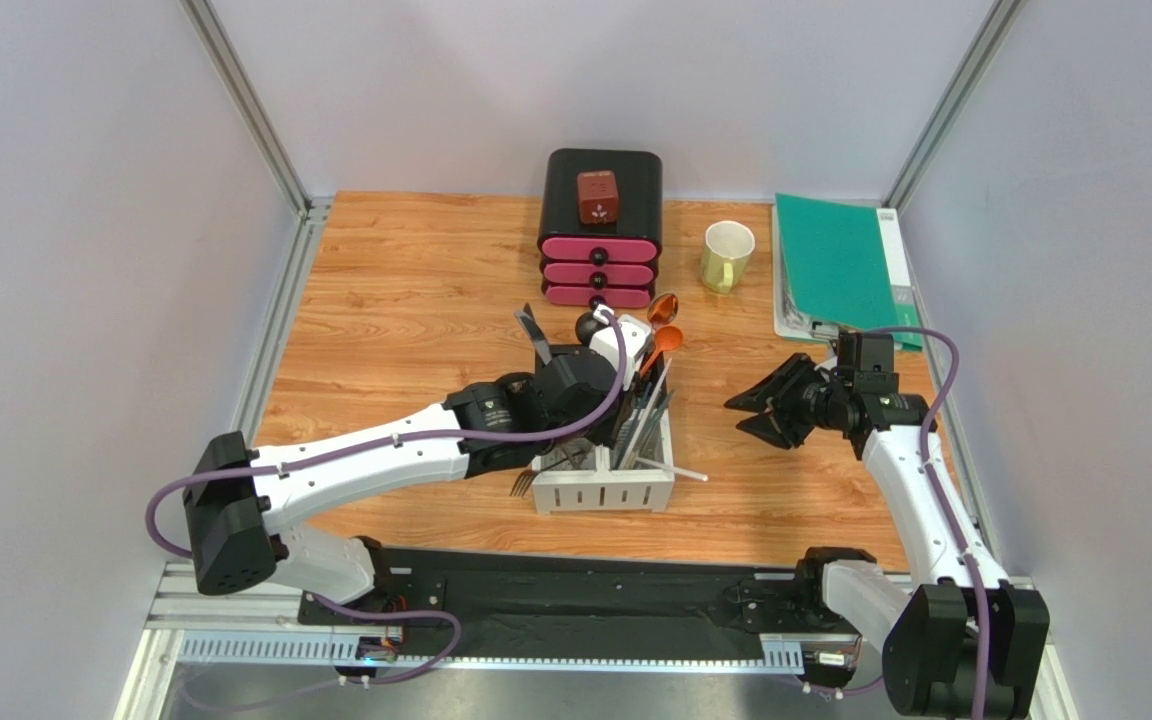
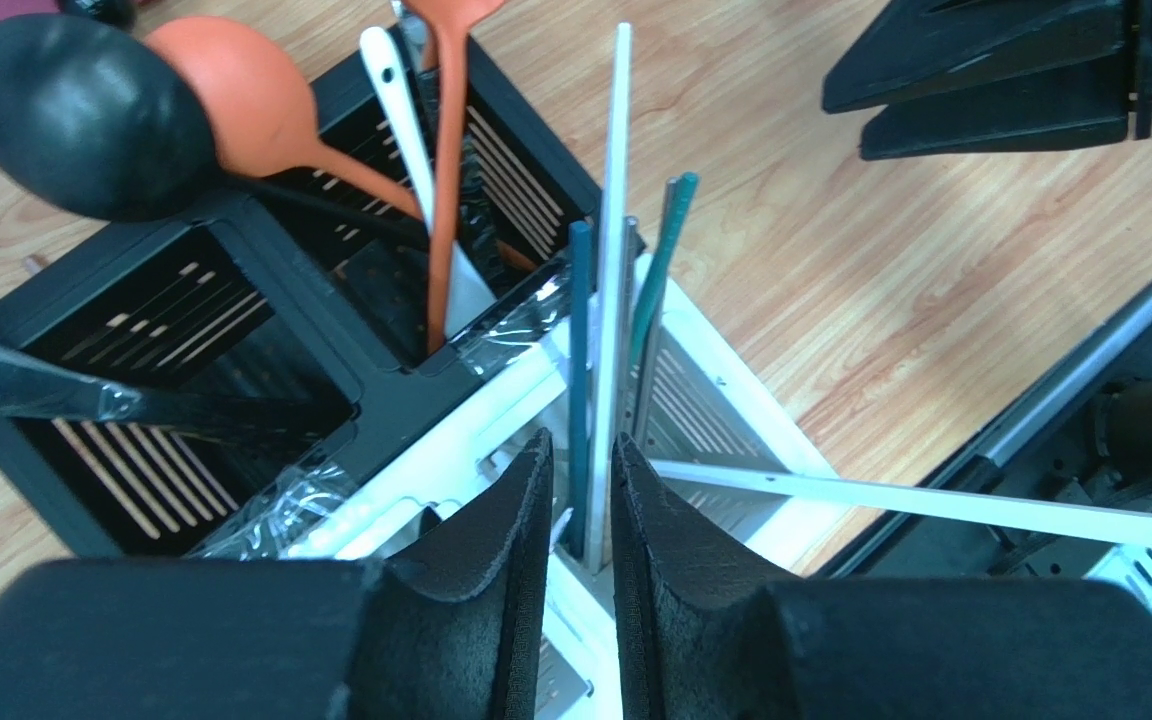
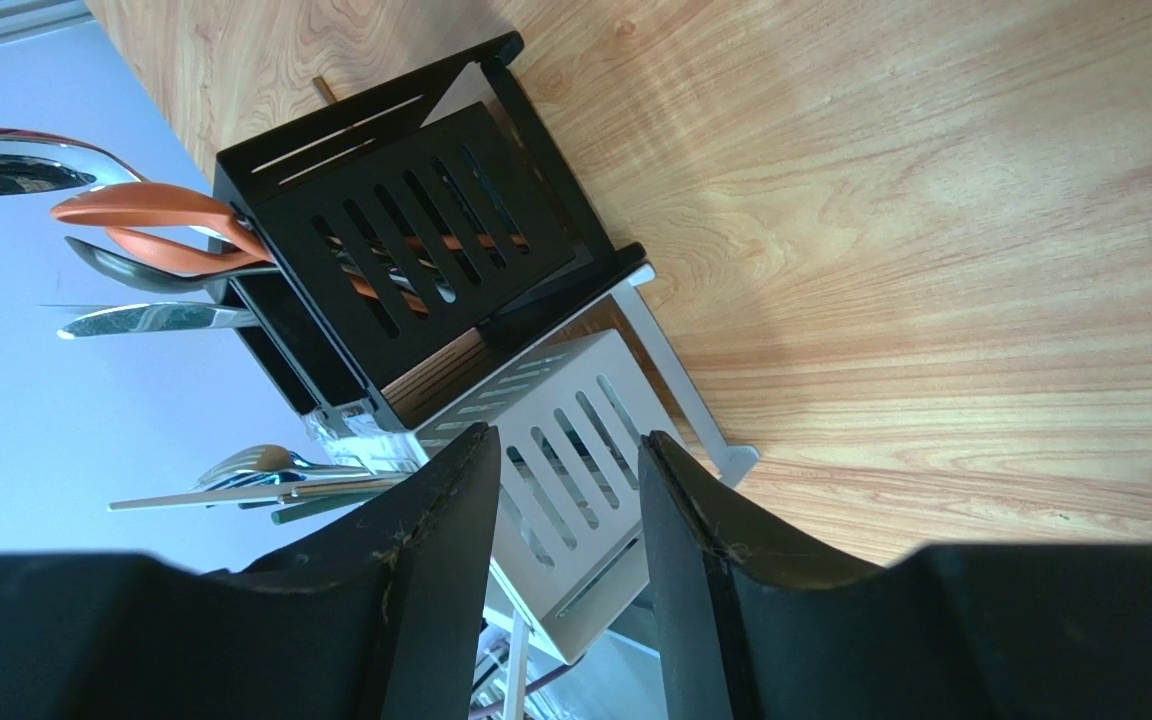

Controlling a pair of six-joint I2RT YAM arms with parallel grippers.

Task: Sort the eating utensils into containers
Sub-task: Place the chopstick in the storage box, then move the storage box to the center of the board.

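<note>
So this looks pretty far along to me. The small square four-compartment caddy (image 1: 605, 489), half white, half black, sits mid-table (image 1: 387, 300) and it's already stuffed. The orange plastic spoons (image 2: 259, 105) and a black plastic spoon (image 2: 64, 98) stand in the black side, with a silver metal knife (image 2: 26, 393) next door.

The left gripper (image 2: 582, 518) is right over a white compartment, pinched in on the thin chopsticks (image 2: 579, 375), one dark teal and one white, whose lower ends look to be down in that slot already. I'd call this the drop-off step for that pair.

The right gripper (image 3: 570, 450) hangs off to the caddy's right with its jaws apart and nothing between them.

What's left, as far as I can see:
- a long white stick (image 2: 913, 503) lies crosswise, poking out past the caddy's side instead of standing up
- silver fork tines (image 1: 521, 483) peek out at the caddy's near-left corner, and I can't tell if that one's in or on the table

Otherwise I spot no loose utensils
</note>
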